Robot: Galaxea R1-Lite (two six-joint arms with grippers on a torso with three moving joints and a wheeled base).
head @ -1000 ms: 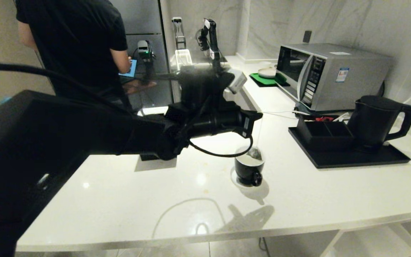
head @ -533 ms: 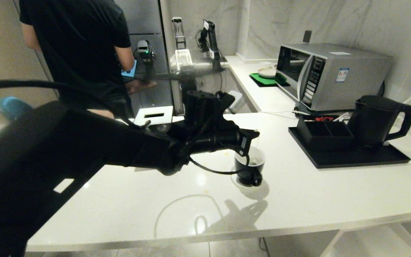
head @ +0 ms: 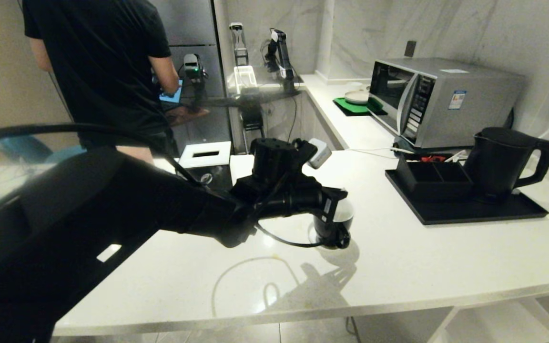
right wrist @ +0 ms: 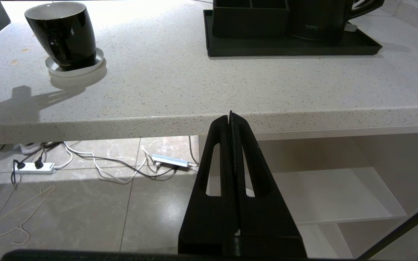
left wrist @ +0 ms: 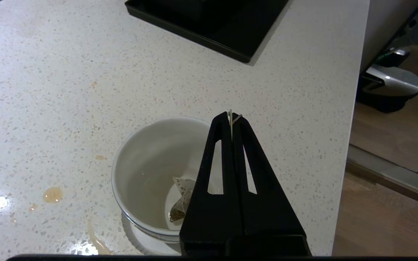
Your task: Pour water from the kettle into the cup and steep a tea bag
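Black cup holding one tea bag, left gripper fingers pinching its string, one kettle.

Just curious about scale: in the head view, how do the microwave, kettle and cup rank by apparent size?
1. Microwave, largest.
2. Kettle.
3. Cup, smallest, partly hidden by the left end effector.

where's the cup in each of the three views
Head view: the cup sits mid-counter, half hidden behind the left claw.
Left wrist view: the cup is seen from above beneath the shut claw, with the tea bag inside.
Right wrist view: the cup stands far off on its saucer, upper corner.
Shared landmark: the black tray, beside the cup in all three views.
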